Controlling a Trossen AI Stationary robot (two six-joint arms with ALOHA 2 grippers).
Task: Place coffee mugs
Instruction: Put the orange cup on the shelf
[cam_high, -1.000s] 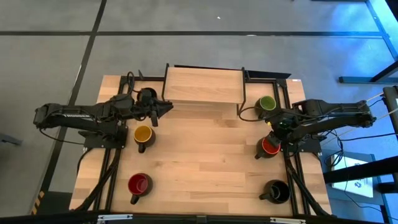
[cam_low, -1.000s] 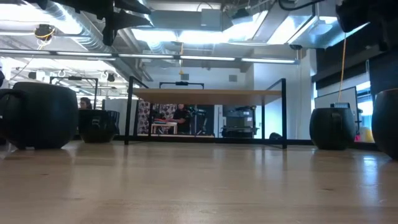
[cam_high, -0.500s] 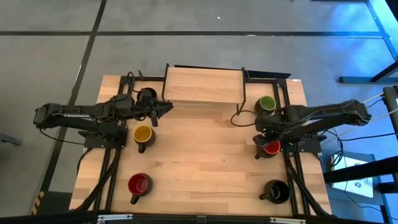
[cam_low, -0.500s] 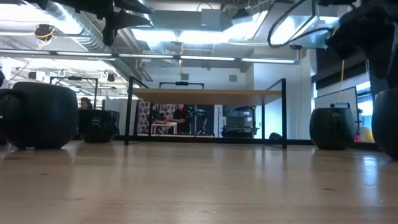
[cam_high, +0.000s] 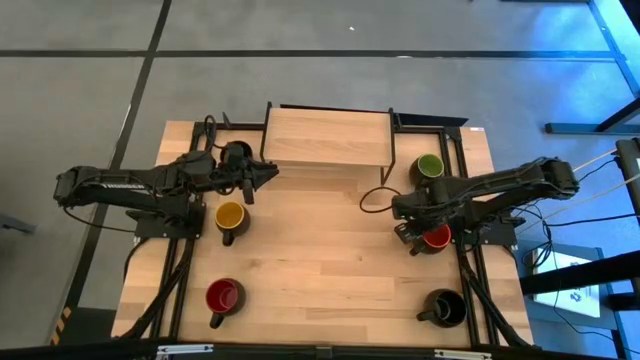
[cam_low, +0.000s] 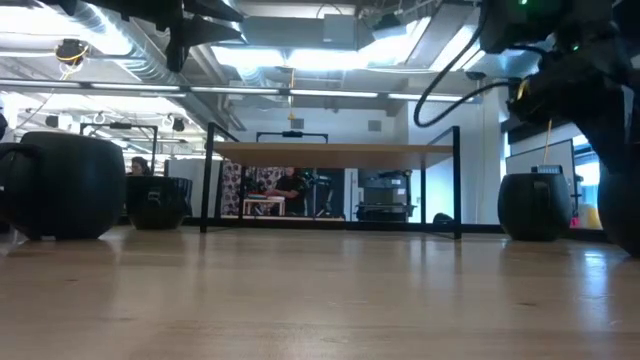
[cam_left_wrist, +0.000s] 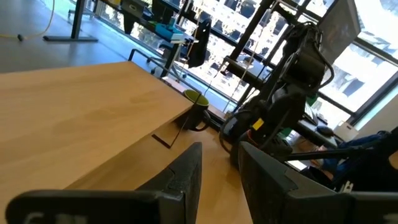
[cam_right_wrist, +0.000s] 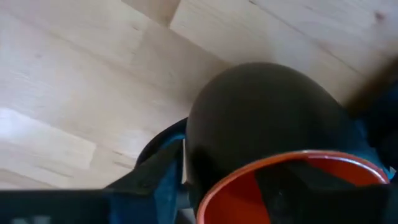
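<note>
Red mug (cam_high: 436, 237) partly under right hand (cam_high: 404, 231)

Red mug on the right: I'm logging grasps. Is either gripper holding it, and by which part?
No. The right gripper is at the red mug, handle side, but no closed hold shows. The left gripper holds nothing.

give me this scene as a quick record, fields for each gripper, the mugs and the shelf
left gripper: open, empty, at the wooden shelf's left front corner
right gripper: just left of the red mug
right wrist view: red mug fills the lower right
mugs on table: green mug, yellow mug, second red mug, black mug
shelf top: bare
</note>
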